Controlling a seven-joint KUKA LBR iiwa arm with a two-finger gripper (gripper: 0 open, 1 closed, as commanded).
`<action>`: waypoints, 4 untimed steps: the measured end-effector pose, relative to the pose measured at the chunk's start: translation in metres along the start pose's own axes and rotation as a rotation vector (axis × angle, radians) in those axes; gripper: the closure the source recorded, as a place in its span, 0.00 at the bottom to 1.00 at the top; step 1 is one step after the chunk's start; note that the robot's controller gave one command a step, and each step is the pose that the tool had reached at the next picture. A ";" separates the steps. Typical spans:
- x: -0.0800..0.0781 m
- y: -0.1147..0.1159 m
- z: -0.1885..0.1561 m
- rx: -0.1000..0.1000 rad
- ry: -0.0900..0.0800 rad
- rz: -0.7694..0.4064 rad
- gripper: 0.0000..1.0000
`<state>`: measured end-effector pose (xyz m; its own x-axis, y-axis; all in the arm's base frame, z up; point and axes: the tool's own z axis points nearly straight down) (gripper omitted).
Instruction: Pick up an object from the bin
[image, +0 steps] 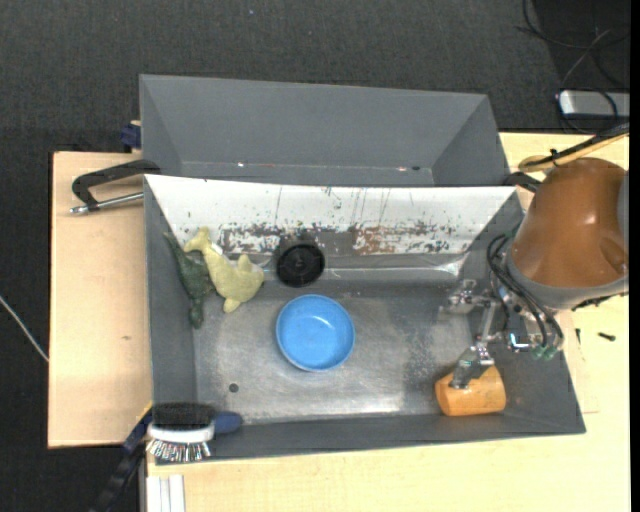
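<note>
While the claw sits on top of an orange block in the near right corner of the grey bin, its opening cannot be told. A blue bowl lies mid-bin; a black disc, yellow plush and green toy lie far left.

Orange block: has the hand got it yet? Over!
Hand low over orange block, near right corner of bin. Hold not confirmed. Nothing in the way; blue bowl sits apart, mid-bin.
</note>
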<state>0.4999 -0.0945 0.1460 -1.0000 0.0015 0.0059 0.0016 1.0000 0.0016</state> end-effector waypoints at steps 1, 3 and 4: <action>-0.004 -0.007 0.035 -0.009 -0.023 -0.263 0.00; 0.008 -0.010 0.043 0.002 -0.005 -0.751 0.00; 0.007 -0.001 0.075 0.003 -0.007 -0.869 0.00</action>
<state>0.4920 -0.0953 0.0708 -0.6469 -0.7626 -0.0020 -0.7626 0.6469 -0.0001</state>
